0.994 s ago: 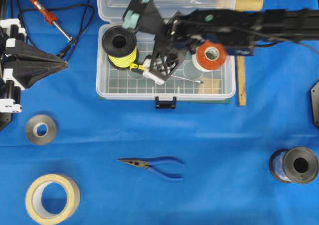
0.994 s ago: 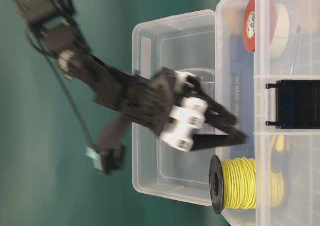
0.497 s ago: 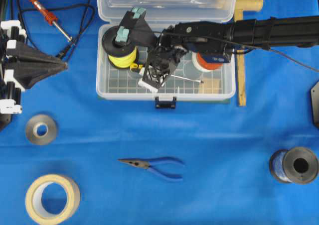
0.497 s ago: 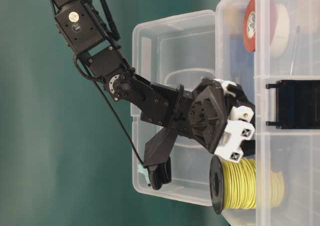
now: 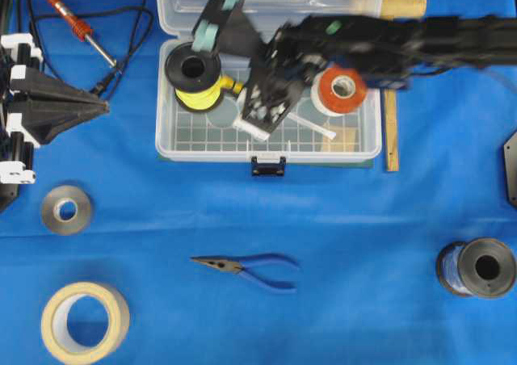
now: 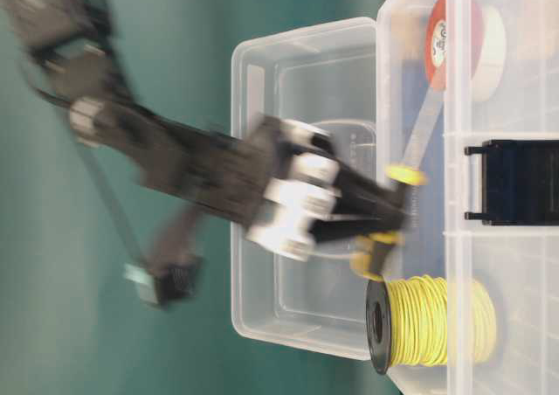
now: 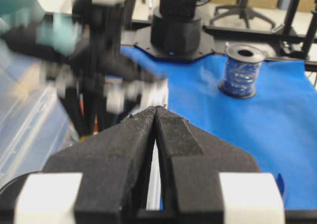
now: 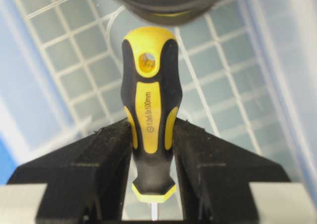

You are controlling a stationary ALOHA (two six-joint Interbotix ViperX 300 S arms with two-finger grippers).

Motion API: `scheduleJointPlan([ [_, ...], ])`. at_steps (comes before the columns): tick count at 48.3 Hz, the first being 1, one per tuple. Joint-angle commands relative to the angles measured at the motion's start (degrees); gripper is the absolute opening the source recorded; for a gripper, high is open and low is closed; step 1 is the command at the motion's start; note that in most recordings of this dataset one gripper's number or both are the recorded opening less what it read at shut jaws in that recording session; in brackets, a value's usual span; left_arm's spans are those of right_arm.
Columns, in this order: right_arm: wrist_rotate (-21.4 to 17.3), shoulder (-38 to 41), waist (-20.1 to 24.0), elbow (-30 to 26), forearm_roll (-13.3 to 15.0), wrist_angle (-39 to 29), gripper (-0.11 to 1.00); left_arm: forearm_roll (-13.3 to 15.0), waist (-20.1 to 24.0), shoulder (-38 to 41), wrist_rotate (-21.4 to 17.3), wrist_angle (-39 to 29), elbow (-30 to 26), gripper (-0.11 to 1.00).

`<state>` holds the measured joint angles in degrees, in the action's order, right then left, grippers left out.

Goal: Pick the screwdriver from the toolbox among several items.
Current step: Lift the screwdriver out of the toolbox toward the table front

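**Right gripper clamped on the screwdriver above the toolbox floor**

In the right wrist view, the two black fingers (image 8: 106, 159) press against either side of the yellow-and-black handle of the screwdriver (image 8: 148, 120), low on the handle near its collar, where a short piece of the silver shaft shows. The handle's rounded end, with its hanging hole, points away from the camera toward the black spool of yellow wire (image 8: 163, 1), whose rim fills the top of that view. Behind the handle lies the grid-patterned floor of the toolbox (image 8: 237, 65).

In the overhead view the right gripper (image 5: 262, 106) is blurred and sits over the middle of the clear toolbox (image 5: 174, 143), its arm reaching in from the right. The screwdriver's yellow handle end (image 5: 230, 84) shows just right of the spool (image 5: 194, 74), and the shaft runs out to the right toward the tan square piece (image 5: 343, 139). The red-and-white tape roll (image 5: 339, 89) lies in the right part of the box, partly under the arm. The table-level view shows the gripper (image 6: 384, 225) holding the tool (image 6: 402, 176) above the box's floor, near the spool (image 6: 419, 321).

The left gripper (image 5: 97, 106) rests at the left edge of the blue cloth (image 5: 363, 244), well apart from the box; its fingertips (image 7: 171, 127) meet with nothing between them. On the cloth nearer the camera lie the blue-handled pliers (image 5: 246, 266), and at far left the red-handled soldering iron (image 5: 69, 18).
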<state>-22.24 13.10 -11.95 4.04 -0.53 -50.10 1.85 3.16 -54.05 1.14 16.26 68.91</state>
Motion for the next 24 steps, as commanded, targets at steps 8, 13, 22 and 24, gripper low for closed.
scheduleJointPlan([
  [8,-0.2,-11.4,3.7,-0.9,0.3,-3.9,0.25,0.2,0.1,0.3,0.0,0.3,-0.5,0.0],
  [13,-0.2,-11.5,8.6,-0.9,0.3,-3.7,0.25,0.2,0.1,0.2,-0.1,0.3,-0.5,0.0],
  [22,-0.3,-7.6,18.5,-3.1,2.3,0.1,0.25,0.2,0.1,0.2,-0.1,0.3,-0.5,0.0],
  [24,-0.7,-6.2,19.9,-4.0,2.9,1.1,0.25,0.2,0.1,0.3,-0.1,0.3,-0.4,0.0],
])
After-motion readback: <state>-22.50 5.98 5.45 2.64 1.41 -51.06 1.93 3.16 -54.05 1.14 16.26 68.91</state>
